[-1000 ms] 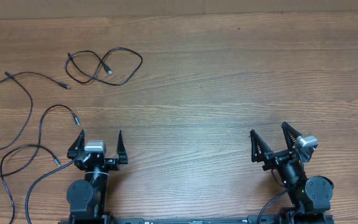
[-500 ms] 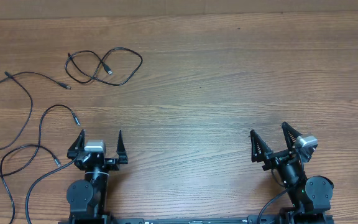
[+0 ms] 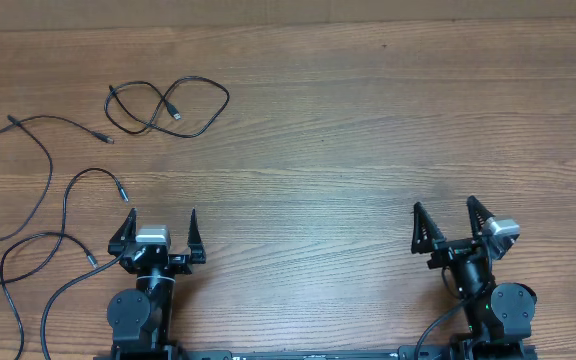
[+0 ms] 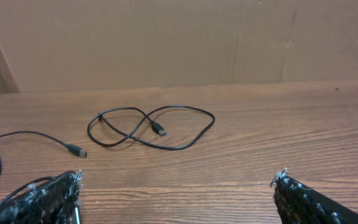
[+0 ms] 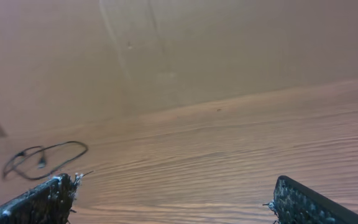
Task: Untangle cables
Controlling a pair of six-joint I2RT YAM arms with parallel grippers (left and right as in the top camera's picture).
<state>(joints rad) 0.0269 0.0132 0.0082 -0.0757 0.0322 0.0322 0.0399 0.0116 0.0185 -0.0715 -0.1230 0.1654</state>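
Both arms are at the near edge of the tabletop (image 3: pixel 368 120), the left still, the right turning its pincer. The left pincer (image 3: pixel 160 215) stands wide apart with nothing between its fingers. The right pincer (image 3: pixel 445 205), toward the near right corner, gapes just as wide and is also empty.

The cables are all on the left half of the tabletop, none of them touched by either arm. A looped cable (image 3: pixel 176 117) lies toward the far left corner. It crosses itself like a loose figure eight, with one plug end resting inside the bigger loop. From the left wrist it sits straight ahead (image 4: pixel 160 132), well apart from the fingers.

Closer to the left edge, a second strand (image 3: pixel 106 139) ends in a small plug and curves away off that edge. A third strand (image 3: pixel 122 192) arcs round, its plug near the left pincer's outer finger. More cord (image 3: pixel 2 270) loops near the near left corner, and I cannot tell there which strand is which.
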